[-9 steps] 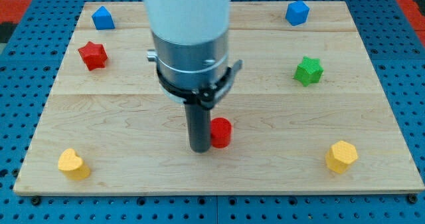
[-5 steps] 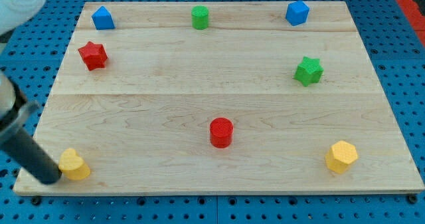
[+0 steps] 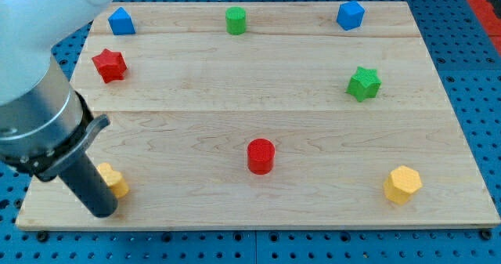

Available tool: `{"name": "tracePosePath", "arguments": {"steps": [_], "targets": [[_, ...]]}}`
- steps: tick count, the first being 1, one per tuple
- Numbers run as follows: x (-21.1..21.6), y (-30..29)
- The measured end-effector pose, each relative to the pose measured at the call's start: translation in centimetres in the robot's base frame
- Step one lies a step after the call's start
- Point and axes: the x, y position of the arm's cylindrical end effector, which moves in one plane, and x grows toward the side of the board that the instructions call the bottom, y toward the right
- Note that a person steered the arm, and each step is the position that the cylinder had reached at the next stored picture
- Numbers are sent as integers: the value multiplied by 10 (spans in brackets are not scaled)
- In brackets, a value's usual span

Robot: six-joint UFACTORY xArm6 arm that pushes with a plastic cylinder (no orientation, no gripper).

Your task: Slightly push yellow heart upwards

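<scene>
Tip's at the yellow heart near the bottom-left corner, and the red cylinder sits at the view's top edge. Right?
Not quite. In the camera view the red cylinder sits in the lower middle; the green cylinder is at the top edge. My tip is at the yellow heart, bottom-left.

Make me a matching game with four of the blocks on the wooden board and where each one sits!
Things:
1. red star
2. green cylinder
3. yellow hexagon
4. yellow heart

Places:
A. near the view's bottom right corner
B. right beside my tip, near the view's bottom left
C. at the view's top edge, about the middle
D. on the view's left side, below the blue block

Right pairs: 1-D, 2-C, 3-A, 4-B
</scene>
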Motion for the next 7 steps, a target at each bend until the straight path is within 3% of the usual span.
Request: {"name": "tracePosePath", "arguments": {"steps": [1, 3, 4, 6, 7], "targets": [[-20, -19], [-26, 55], [-11, -14], [-27, 46], [-29, -3]]}}
